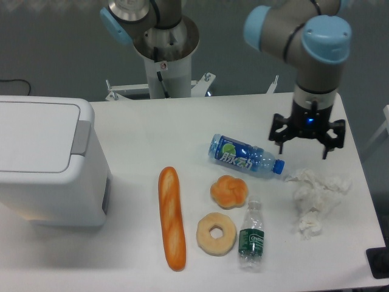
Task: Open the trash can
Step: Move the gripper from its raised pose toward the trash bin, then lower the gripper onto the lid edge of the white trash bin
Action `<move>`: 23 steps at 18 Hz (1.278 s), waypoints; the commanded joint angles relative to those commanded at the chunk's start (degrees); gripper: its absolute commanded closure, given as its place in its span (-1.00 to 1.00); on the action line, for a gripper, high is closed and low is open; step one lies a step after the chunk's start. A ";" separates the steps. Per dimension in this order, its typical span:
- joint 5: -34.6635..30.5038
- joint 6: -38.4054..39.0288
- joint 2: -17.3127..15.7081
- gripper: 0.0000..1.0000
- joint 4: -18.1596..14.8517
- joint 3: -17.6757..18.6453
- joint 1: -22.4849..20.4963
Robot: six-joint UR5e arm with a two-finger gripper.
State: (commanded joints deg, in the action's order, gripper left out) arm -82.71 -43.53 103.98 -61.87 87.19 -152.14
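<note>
Hand hanging over the far right part of the bench, black fingers spread wide apart, gripping nothing. Pointing straight down, blue light glowing on the wrist above. Bench's right edge just beyond the hand, back edge close behind it.

Directly below and in front of the hand, crumpled white tissue, soft and ragged, lying near the bench's right edge. Just left of the hand and slightly nearer the camera, blue-labelled bottle on its side, clear plastic, blue cap aimed toward the tissue. Bare white surface between hand and bottle, a narrow lane.

Further out, toward the front: round knotted bun, golden and glossy; under it a pale ring doughnut; beside that a small clear bottle with green label, lying down, close to the doughnut. Left of those, long orange-brown baguette, smooth, running front to back.

Wide open strip of bench between baguette and the far left end. There, well apart from the hand, the trash can: big white boxy plastic, rounded corners, flat lid lying closed, grey push bar along the lid's side facing the hand. Can cut off by the left picture edge.
</note>
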 joint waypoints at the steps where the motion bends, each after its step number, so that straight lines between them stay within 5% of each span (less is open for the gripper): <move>1: 0.88 1.15 -0.09 -0.68 -0.09 0.00 1.14; 7: 6.59 10.64 -3.87 0.62 -1.85 -0.44 6.59; 9: 7.03 11.36 -5.36 0.88 -1.85 -0.35 8.61; 23: 13.36 39.46 -7.57 1.00 -1.93 -1.41 17.48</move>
State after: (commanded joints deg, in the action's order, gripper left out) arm -69.35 -4.06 96.42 -63.81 85.78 -134.66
